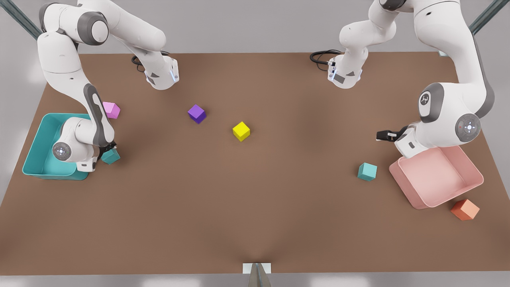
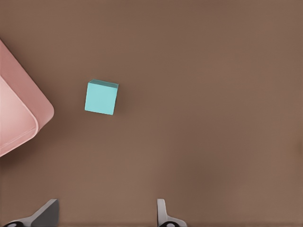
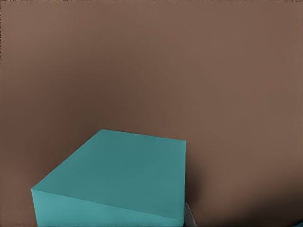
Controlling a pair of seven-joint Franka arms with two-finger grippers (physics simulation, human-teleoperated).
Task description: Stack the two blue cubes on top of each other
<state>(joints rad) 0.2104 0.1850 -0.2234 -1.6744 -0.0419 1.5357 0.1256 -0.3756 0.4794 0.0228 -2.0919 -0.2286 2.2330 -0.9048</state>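
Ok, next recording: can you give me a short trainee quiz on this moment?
1. True or false: the blue cube sits on top of the other blue cube.
2. The left gripper, fingers open, hovers by: A the yellow cube, B the pink bin, C the purple cube.
3. What is the right gripper down at?

Key: 1 false, they lie far apart on the table. 2 B. 3 the blue cube beside the teal bin.
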